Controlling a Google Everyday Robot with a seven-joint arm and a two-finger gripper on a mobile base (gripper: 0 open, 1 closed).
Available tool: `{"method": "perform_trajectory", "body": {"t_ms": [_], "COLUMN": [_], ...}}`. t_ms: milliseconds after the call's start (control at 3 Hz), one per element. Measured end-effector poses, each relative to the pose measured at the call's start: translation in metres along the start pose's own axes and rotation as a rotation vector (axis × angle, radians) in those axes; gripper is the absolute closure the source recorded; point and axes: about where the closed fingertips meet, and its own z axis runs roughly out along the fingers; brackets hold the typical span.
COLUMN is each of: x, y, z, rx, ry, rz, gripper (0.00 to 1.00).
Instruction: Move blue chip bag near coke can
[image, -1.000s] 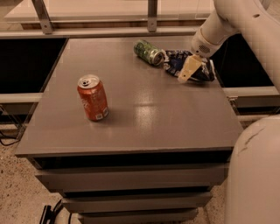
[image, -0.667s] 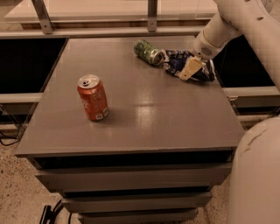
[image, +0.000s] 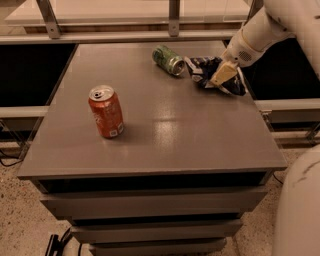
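Observation:
The blue chip bag (image: 204, 70) lies crumpled at the far right of the grey table (image: 165, 135), dark blue with white markings. My gripper (image: 221, 76) comes in from the upper right on the white arm (image: 260, 30) and sits right on the bag, covering its middle. The coke can (image: 106, 111) stands upright at the left middle of the table, orange-red with a silver top, far from the bag.
A green can (image: 168, 60) lies on its side just left of the chip bag. A metal rail (image: 125, 36) runs along the table's far edge. The robot's white body (image: 300, 210) fills the lower right corner.
The gripper has shifted slightly right and up over the chip bag. The bag and both cans stay where they were.

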Motion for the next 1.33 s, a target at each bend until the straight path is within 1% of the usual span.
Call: {"method": "perform_trajectory", "body": {"t_ms": [333, 667, 1000, 1333], "x": [-0.01, -0.021, -0.036, -0.048], "y": [0.011, 0.024, 0.048, 0.076], "z": [-0.027, -0.057, -0.088, -0.099], "rx": [-0.003, 0.016, 0.039, 0.031], "ry": [-0.027, -0.055, -0.08, -0.084], "rz": [-0.044, -0.089, -0.138, -0.175], "gripper": [1.0, 1.0, 1.0, 1.0]}}
